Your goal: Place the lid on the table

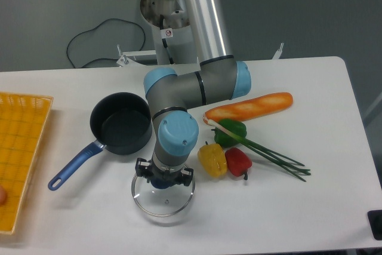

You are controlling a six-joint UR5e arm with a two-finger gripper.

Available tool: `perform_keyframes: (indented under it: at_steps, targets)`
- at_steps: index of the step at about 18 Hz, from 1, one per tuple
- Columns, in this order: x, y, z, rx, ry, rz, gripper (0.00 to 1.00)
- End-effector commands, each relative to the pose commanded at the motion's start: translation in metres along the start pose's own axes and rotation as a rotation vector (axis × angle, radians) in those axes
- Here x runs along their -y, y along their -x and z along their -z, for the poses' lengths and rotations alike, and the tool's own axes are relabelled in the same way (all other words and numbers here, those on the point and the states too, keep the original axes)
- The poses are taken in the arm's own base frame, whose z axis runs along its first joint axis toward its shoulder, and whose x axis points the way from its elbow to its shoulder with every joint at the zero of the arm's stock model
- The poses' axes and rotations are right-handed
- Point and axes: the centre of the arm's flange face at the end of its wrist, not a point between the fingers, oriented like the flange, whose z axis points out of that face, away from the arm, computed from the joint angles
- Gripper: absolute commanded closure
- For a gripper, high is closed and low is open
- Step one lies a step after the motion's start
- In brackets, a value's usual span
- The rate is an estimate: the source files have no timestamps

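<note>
The round glass lid (162, 198) with a thin metal rim sits low over the white table (298, 207), in front of the saucepan. Its blue knob is partly hidden under my gripper (164, 178), which points straight down and is shut on that knob. I cannot tell whether the lid's rim touches the tabletop. The dark saucepan (121, 129) with the blue handle stands uncovered just behind and left of the lid.
A yellow pepper (212, 159), red pepper (238, 161) and green pepper (231, 131) lie right of the lid, with green onions (274, 158) and a baguette (249, 107). A yellow woven tray (19, 156) sits at the left edge.
</note>
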Motion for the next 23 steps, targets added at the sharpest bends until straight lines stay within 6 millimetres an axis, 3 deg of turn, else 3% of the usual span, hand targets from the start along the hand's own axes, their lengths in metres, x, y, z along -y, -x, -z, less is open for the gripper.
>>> perform_keyframes:
  at_steps: [23]
  targets:
    - [0.003, 0.000, -0.015, 0.000, 0.020, -0.007, 0.36]
